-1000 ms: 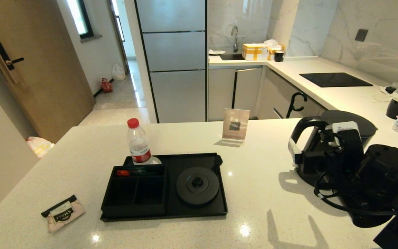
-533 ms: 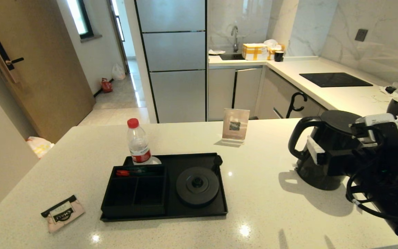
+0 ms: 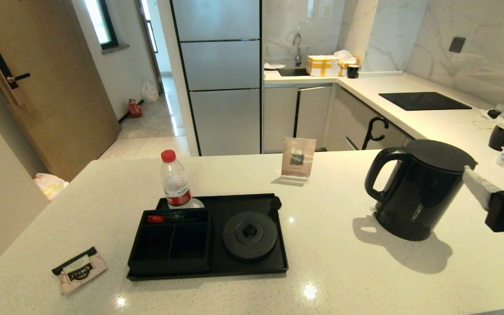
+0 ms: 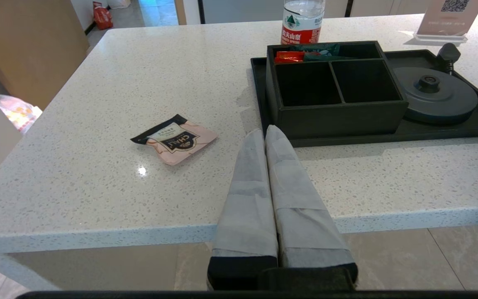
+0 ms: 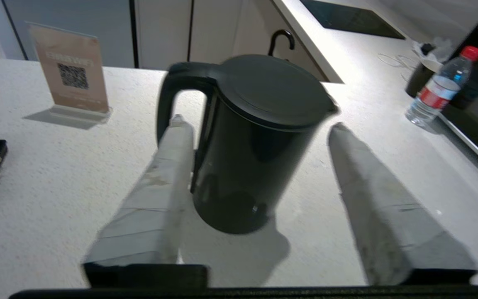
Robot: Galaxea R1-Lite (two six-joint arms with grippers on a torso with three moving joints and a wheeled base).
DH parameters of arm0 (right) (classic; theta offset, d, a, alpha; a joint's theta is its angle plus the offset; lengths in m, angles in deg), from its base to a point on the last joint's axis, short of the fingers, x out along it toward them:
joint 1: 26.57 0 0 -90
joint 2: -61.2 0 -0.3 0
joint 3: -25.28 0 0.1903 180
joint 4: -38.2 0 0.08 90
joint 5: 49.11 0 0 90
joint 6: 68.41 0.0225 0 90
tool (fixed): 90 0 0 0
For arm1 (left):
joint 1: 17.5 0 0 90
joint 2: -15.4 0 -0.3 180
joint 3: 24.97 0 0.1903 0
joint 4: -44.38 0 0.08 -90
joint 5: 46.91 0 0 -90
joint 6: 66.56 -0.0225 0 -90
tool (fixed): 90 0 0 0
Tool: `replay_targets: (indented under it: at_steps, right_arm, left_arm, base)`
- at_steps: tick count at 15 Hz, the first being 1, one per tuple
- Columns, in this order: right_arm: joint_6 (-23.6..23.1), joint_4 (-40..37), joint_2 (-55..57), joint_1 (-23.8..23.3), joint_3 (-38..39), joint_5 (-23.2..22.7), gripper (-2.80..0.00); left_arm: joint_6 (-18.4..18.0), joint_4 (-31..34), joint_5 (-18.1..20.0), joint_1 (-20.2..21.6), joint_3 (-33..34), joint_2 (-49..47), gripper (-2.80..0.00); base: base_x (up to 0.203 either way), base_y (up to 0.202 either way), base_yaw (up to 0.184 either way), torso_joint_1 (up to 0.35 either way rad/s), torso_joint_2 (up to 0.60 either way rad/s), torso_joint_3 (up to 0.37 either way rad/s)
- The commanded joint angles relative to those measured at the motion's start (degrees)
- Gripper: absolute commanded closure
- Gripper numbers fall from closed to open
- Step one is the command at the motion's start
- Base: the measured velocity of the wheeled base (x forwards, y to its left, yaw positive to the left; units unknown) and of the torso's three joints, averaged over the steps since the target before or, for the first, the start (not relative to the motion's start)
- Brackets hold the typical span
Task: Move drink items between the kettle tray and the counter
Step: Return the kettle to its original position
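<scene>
Looking down through the head camera, I saw the kettle standing upright on the counter at the right of the frame, well apart from the kettle tray near the centre, its loop handle turned toward the tray. My right gripper showed at the right edge of that frame, just beside the kettle's spout side; its wrist camera had the fingers spread wide with the kettle between them, and I could not tell whether either pad touched it. On the tray, the round base sat bare beside the compartment box, which held red packets in its far section, and a water bottle stood at the tray's back left corner. The tea sachet lay flat on the counter at lower left, near the tray's left side. My left gripper hung before the counter's near edge, fingers pressed together and holding nothing.
</scene>
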Motion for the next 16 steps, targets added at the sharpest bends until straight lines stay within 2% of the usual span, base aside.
replay_targets:
  at_steps: [1, 3, 6, 9, 11, 13, 16]
  right_arm:
    - [-0.06, -8.71, -11.39, -1.02, -1.29, 0.68, 0.00]
    - [-0.15, -19.35, -19.17, -4.16, -3.48, 0.93, 0.00]
    - [-0.15, -43.01, -31.76, -11.16, -12.39, 1.03, 0.00]
    - [-0.13, -60.12, -43.83, -19.61, -19.94, 0.90, 0.00]
    - [0.05, -70.74, -50.19, -23.27, -23.57, 0.81, 0.00]
    - [0.18, -77.64, -54.97, -25.20, -25.66, 0.71, 0.00]
    - [0.57, -82.35, -58.84, -25.82, -25.15, -0.04, 0.00]
  left_arm:
    - [-0.02, 0.02, 0.01, -0.04, 0.01, 0.11, 0.00]
    - [-0.02, 0.02, 0.01, -0.04, 0.01, 0.11, 0.00]
    - [-0.02, 0.02, 0.01, -0.04, 0.01, 0.11, 0.00]
    - [-0.02, 0.02, 0.01, -0.04, 0.01, 0.11, 0.00]
    - [-0.02, 0.02, 0.01, -0.04, 0.01, 0.11, 0.00]
    - [-0.02, 0.02, 0.01, -0.04, 0.01, 0.11, 0.00]
    - [-0.02, 0.02, 0.01, -0.04, 0.01, 0.11, 0.00]
  base:
    - [0.000, 0.000, 0.000, 0.000, 0.00, 0.000]
    - [0.000, 0.000, 0.000, 0.000, 0.00, 0.000]
    - [0.000, 0.000, 0.000, 0.000, 0.00, 0.000]
    - [0.000, 0.000, 0.000, 0.000, 0.00, 0.000]
    - [0.000, 0.000, 0.000, 0.000, 0.00, 0.000]
    - [0.000, 0.000, 0.000, 0.000, 0.00, 0.000]
    - [0.000, 0.000, 0.000, 0.000, 0.00, 0.000]
